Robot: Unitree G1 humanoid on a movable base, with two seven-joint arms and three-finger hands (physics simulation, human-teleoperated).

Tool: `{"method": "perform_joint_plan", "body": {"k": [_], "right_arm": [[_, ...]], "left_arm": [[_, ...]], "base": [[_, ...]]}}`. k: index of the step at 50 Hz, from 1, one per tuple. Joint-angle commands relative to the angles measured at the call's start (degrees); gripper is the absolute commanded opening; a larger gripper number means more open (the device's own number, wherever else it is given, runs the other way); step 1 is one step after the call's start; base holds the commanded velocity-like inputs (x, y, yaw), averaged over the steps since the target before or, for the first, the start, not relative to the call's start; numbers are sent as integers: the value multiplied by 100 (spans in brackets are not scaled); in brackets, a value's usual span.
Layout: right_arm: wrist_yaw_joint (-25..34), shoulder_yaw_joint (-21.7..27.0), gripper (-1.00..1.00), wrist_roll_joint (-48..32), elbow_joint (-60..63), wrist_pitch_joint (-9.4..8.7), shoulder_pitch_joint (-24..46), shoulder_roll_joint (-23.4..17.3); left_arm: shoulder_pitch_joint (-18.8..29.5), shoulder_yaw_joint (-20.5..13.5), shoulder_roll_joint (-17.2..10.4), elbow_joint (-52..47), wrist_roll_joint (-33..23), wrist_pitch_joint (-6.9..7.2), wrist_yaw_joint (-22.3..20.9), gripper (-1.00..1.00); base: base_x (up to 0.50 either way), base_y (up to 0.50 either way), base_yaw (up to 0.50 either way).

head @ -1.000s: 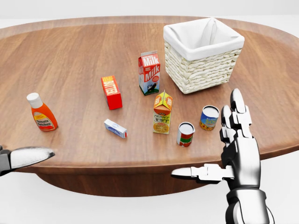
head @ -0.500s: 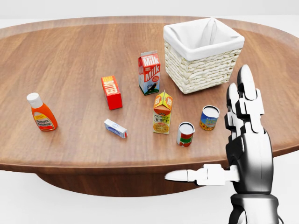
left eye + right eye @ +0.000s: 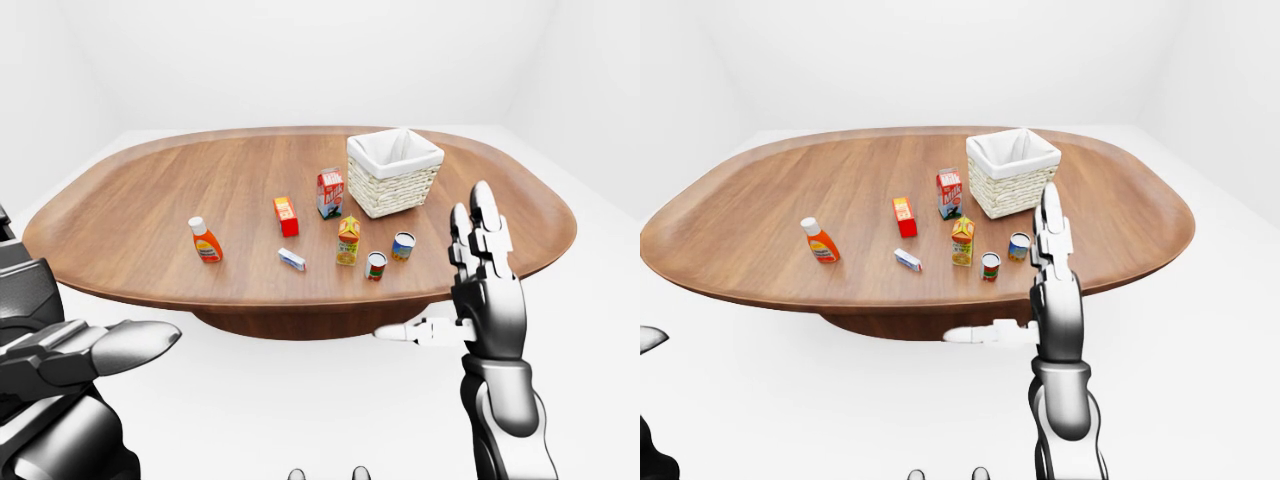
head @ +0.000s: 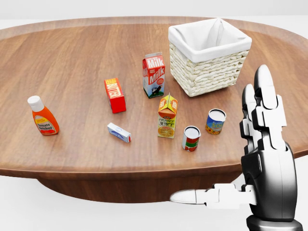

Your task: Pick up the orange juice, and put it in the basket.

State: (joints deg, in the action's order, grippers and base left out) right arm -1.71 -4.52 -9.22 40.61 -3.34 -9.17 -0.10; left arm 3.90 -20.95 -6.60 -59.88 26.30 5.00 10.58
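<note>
The orange juice carton stands upright near the middle of the round wooden table. The white-lined wicker basket sits up and to the right of it, with nothing in it that I can see. My right hand is raised at the lower right, off the table's near edge, well right of the carton. It is open, fingers pointing up and thumb stretched left, holding nothing. My left hand shows only in the two eye views, low at the left, open and holding nothing.
A milk carton stands just above the juice, a red box to its left. A small white box, a red can and a blue can surround the juice. A ketchup bottle stands far left.
In the head view my right hand has drifted right and grown larger, its thumb sinking lower. The left hand's fingertip has left the head view's left edge. Table objects are unmoved.
</note>
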Motion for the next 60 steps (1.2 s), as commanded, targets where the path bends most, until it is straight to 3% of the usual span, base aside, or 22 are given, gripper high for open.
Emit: {"method": "perform_joint_plan", "body": {"k": [1, 20, 43, 49, 60], "right_arm": [[74, -87, 100, -133, 115, 10, -119, -22], [50, 21, 100, -165, 265, 119, -336, -21], [138, -139, 100, -411, 291, 77, -363, -77], [172, -215, 100, -489, 171, 205, -421, -86], [217, -252, 100, -618, 182, 143, -417, -91]], "left_arm": [[-13, 2, 47, -12, -70, 0, -68, 100], [-17, 3, 40, -12, -66, 0, -52, 100], [-8, -18, 58, -12, -81, 0, -74, 100], [-8, -17, 42, -12, -45, 0, -40, 100], [-6, -25, 43, -12, -36, 0, -38, 100]], "base": [[0, 0, 0], [0, -1, 0], [12, -48, 0], [42, -18, 0], [50, -9, 0]]}}
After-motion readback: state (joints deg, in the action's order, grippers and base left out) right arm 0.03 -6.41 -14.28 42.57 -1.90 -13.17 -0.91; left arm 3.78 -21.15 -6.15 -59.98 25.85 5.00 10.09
